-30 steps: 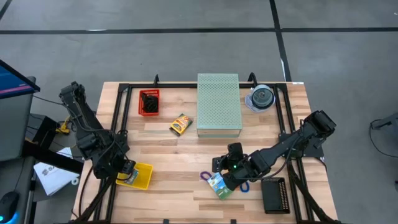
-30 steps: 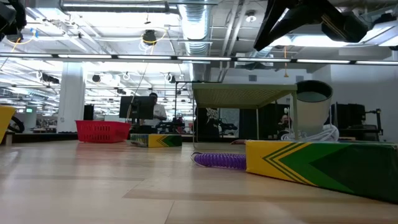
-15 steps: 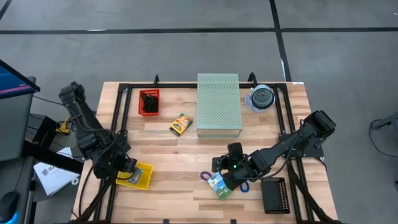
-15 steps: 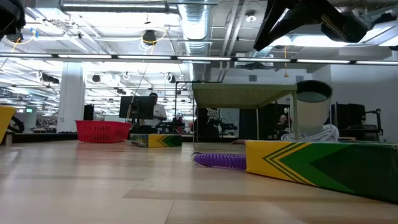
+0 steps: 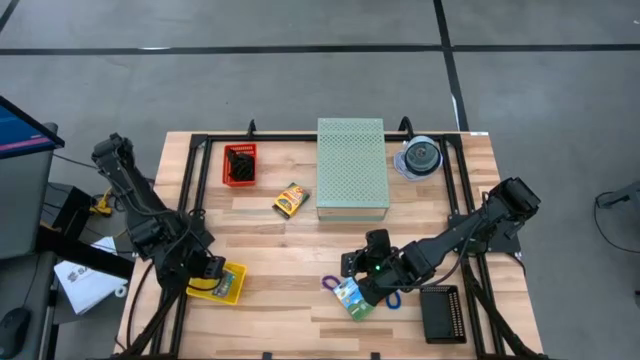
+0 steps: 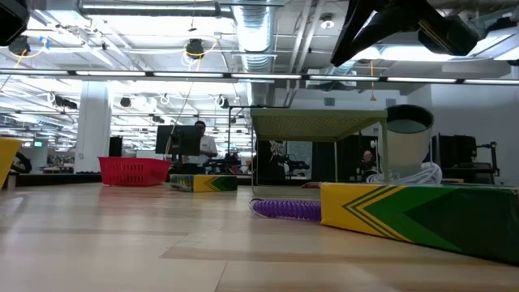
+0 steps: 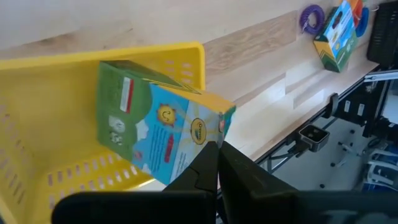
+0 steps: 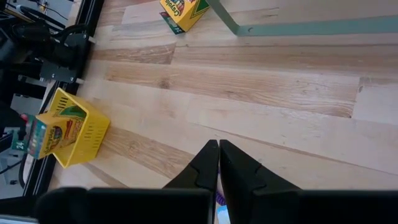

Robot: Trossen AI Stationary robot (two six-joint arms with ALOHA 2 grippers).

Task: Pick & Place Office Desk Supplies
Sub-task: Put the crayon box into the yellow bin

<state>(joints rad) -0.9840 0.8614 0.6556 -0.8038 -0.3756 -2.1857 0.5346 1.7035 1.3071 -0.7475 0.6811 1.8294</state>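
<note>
- The bench (image 5: 300,250) is pale wood planks edged by a black frame, standing on grey floor.
- Left pincer (image 5: 208,272) is clenched on the edge of a green-blue packet, over the yellow basket (image 5: 232,290) near the bench's front-left corner.
- Right pincer (image 5: 372,283) is clenched and empty, low over the front-middle, beside another green-blue packet (image 5: 350,298), a purple loop (image 5: 329,283) and a blue loop (image 5: 393,299).
- A yellow crayon box (image 5: 290,200) lies just left of the pale green perforated box (image 5: 352,168); a red basket (image 5: 239,165) stands at back left.
- Behind the bench, the low view shows an open hall with ceiling ducts and strip lights.
</note>
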